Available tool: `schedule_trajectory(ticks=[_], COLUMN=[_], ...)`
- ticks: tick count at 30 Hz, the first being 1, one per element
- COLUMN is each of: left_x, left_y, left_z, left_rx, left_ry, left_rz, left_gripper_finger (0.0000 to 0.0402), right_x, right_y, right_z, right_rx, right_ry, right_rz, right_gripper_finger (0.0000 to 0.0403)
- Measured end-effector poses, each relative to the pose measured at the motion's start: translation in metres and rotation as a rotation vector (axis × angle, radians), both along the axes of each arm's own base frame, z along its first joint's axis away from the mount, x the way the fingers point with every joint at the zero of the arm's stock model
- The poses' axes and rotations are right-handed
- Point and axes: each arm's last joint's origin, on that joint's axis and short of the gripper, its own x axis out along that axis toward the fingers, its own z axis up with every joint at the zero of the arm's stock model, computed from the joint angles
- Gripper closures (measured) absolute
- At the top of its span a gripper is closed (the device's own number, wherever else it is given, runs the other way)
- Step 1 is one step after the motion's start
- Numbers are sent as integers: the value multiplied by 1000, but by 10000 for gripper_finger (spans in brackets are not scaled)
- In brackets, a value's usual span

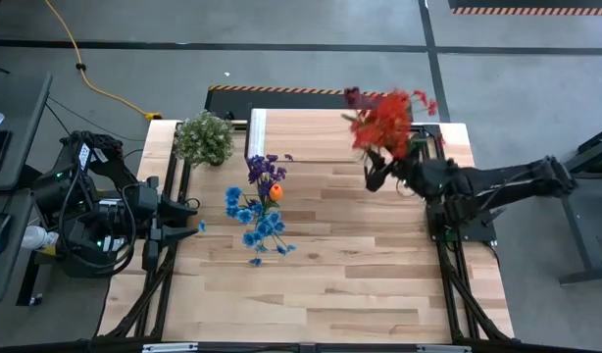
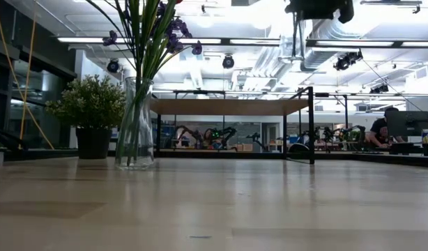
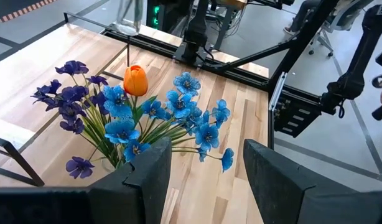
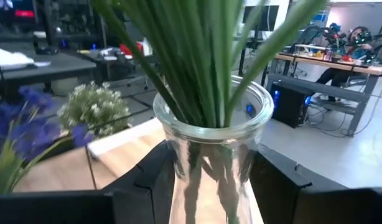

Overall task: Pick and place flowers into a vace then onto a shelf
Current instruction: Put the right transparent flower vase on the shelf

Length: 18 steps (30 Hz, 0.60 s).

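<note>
red flowers (image 1: 384, 123) in a glass vase (image 4: 213, 146) were held clamped by the right claw (image 1: 376, 176), upper right of the high view. shelf (image 1: 316, 132) placement judged next. left claw (image 1: 190, 216) idled part-open at mid-left.

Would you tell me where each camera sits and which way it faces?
High: above the table, looking straight down; both arms, left gripper and right gripper, show.
Low: at tabletop height, looking level across to the shelf; no gripper clearly seen.
Left wrist: on the left arm, facing the blue flowers; its open fingers show.
Right wrist: on the right arm, facing the glass vase its fingers clamp.
Shared: the potted plant, in high, low and right wrist.
</note>
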Motion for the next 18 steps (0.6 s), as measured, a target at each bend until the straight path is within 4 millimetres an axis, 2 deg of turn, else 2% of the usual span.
schedule_trajectory(ticks=[6, 13, 18], left_x=[0, 0, 0], left_y=[0, 0, 0], left_z=[0, 0, 0], left_rx=[0, 0, 0], left_ry=[0, 0, -1], left_rz=[0, 0, 1], left_gripper_finger=[169, 169, 169], right_x=[-3, 7, 15], right_y=[-35, -73, -91], right_z=[3, -4, -13], right_rx=[23, 73, 90], right_ry=[-30, -67, -49], right_rz=[10, 28, 22], right_gripper_finger=[241, 241, 241])
